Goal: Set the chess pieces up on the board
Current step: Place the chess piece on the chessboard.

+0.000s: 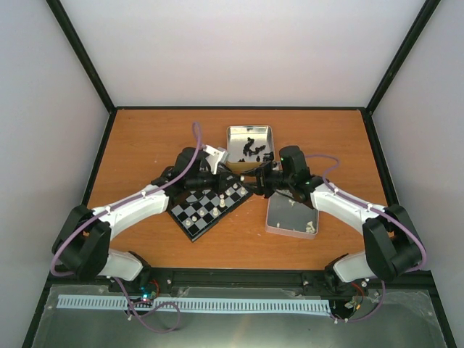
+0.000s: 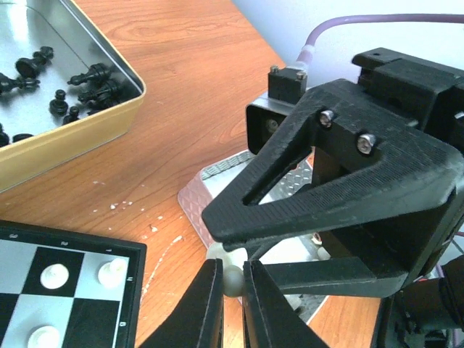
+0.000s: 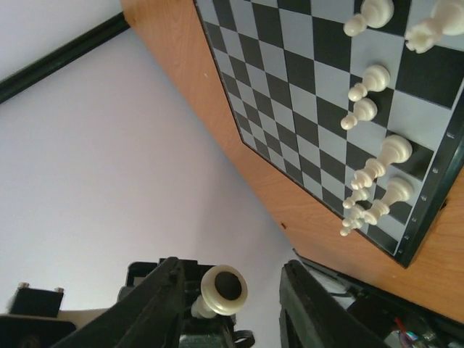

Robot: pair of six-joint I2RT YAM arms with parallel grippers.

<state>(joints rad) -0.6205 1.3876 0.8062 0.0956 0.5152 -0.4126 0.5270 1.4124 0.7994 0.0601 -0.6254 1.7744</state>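
Our left fingers [image 2: 206, 308] were clenched on a cream chess piece [image 2: 231, 281] held above the desk [image 2: 196, 94] just beside the board [image 3: 290, 80], with the right fingers [image 3: 161, 299] released either side of it. We judged the narrow pinch could let it tilt, slip and fall off-board.

The tally, kind by kind

One chequered board [image 1: 209, 206]. Two metal tins: a far tin [image 1: 238, 138] and a near tin [image 1: 290, 219] on the right. Two arms: the left arm [image 1: 138, 206] and the right arm [image 1: 341, 206]. White pieces [image 3: 391, 151] on the board: about ten, the last few overlapping. There are several more white pieces [image 3: 223, 290] off it. Black pieces [image 2: 93, 72] in the far tin: at least seven.
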